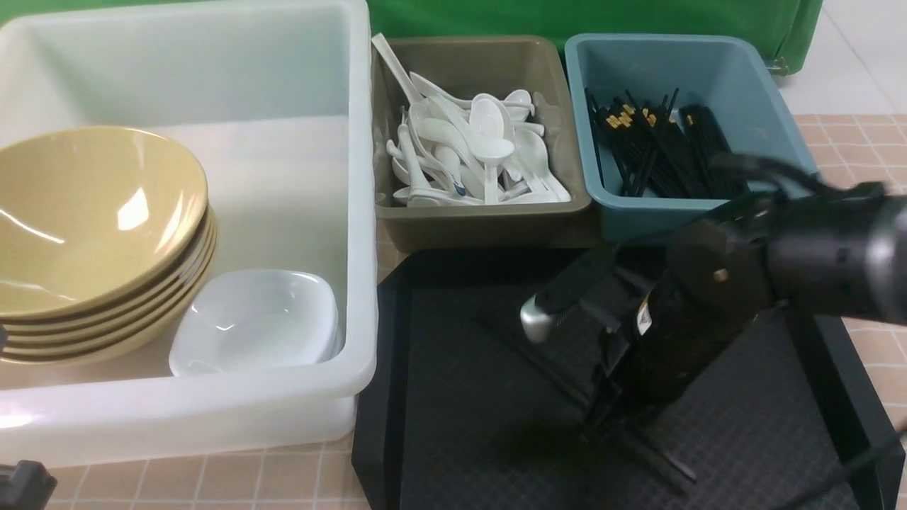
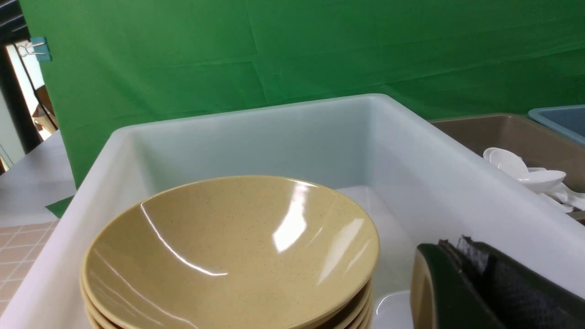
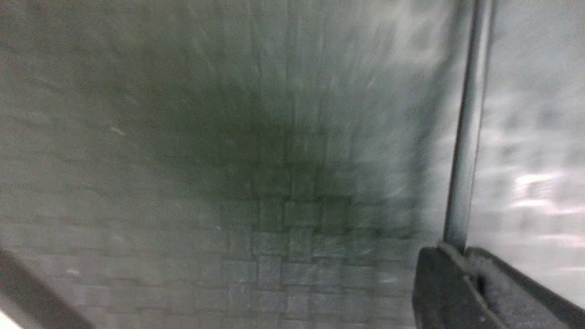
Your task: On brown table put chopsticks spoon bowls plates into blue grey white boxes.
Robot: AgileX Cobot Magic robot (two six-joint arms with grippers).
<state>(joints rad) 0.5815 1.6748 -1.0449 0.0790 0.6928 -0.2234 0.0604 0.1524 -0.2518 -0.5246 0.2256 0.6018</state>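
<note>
1. We are seeing most of the sorting done: the yellow bowls (image 1: pixel 92 241) are stacked in the white box (image 1: pixel 212 411) at about 9 o'clock of the front view, with a white plate just beside them.
2. The spoons (image 1: pixel 475 152) are piled in the grey box (image 1: pixel 482 219) at 12 o'clock, and many chopsticks (image 1: pixel 659 152) are lying in the blue box (image 1: pixel 638 209) at about 1 o'clock.
3. Our right tool (image 3: pixel 461 256) is reaching down over the black tray (image 1: pixel 460 397) at about 5 o'clock, and its jaws are closed narrow on one chopstick (image 3: pixel 464 137), as the right wrist view shows.
4. We judge that this stick is among the last pieces; no other sticks seem to lie on the tray near the tool.
5. Our left tool (image 2: pixel 461 283) is closed with nothing in it, hanging over the white box.
6. The tabletop (image 1: pixel 864 149) is showing no loose tableware.
7. We are finding no readable brand, label or writing.
</note>
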